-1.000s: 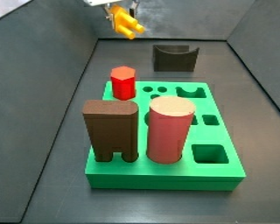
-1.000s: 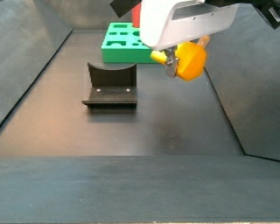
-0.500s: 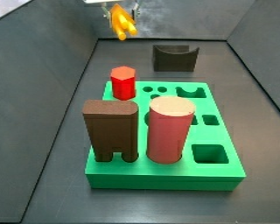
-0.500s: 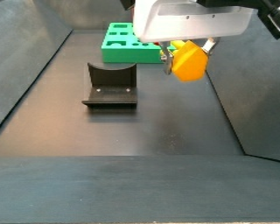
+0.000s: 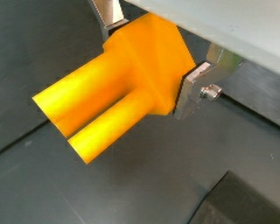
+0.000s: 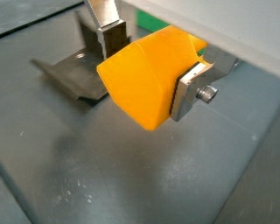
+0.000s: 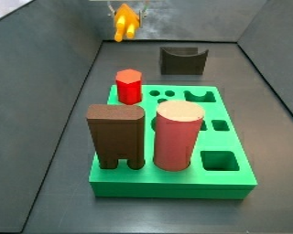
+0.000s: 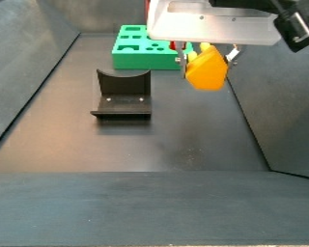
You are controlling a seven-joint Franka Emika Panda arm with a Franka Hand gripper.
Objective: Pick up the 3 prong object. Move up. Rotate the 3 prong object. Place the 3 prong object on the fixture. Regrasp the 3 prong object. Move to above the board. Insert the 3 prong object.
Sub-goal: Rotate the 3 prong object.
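3 prong object (image 8: 207,68) is what you have clamped in the gripper (image 8: 205,60), carried in the air well clear of the floor, as you can see in both side views. in both wrist views its orange body sits between the two silver fingers (image 5: 199,89), which press on opposite faces; in a wrist view two rounded prongs (image 5: 90,112) jut out past the fingers, free of any contact. in a side view the piece (image 7: 124,22) hangs high at the back of the enclosure, behind the red peg (image 7: 128,86) and apart from the fixture (image 7: 182,60). you will find the fixture (image 8: 120,95) standing on the dark floor with its notch unoccupied, off to one side of the held piece. the board (image 7: 222,139) lies flat, carrying the red peg, a brown arch block (image 7: 116,136) and a pink cylinder (image 7: 179,135); several of its cut-outs stand open.
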